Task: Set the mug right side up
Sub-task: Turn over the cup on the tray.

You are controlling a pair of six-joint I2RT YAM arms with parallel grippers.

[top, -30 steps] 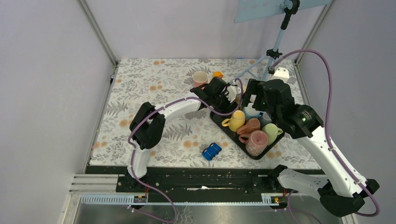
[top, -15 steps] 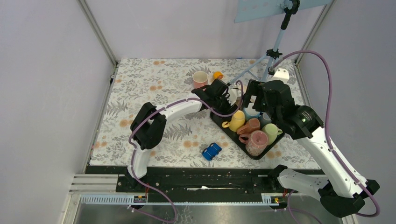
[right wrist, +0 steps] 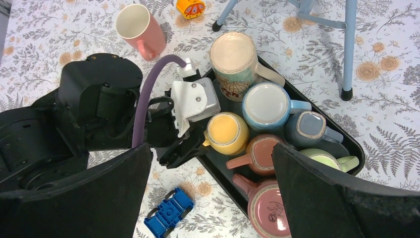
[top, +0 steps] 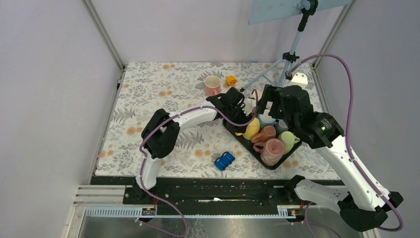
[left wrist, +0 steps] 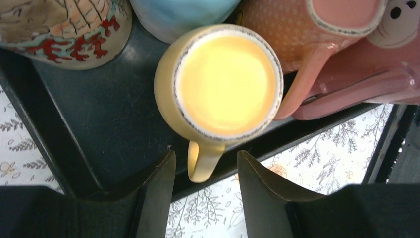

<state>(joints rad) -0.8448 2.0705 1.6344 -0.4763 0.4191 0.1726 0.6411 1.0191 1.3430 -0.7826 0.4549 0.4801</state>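
Note:
A yellow mug [left wrist: 225,82] stands upside down, base up, at the near-left long side of the black tray [left wrist: 99,109]. Its handle [left wrist: 203,161] sticks out over the tray's rim. My left gripper [left wrist: 206,158] is open, with one finger on each side of that handle and a gap on both sides. In the top view the left gripper [top: 241,117] is at the tray's left edge, next to the yellow mug [top: 251,128]. My right gripper [right wrist: 212,148] hangs open high above the tray, holding nothing.
Several other mugs stand upside down in the tray: patterned [right wrist: 233,57], light blue [right wrist: 265,104], grey-blue [right wrist: 309,126], green [right wrist: 324,161], brown [right wrist: 257,151] and pink [right wrist: 270,206]. On the cloth are an upright pink mug [top: 212,84], an orange toy [top: 231,80], a blue toy car [top: 224,160] and a tripod [top: 292,49].
My left gripper has slid toward the yellow mug and its jaws have narrowed a little around the handle. The right arm has barely moved.

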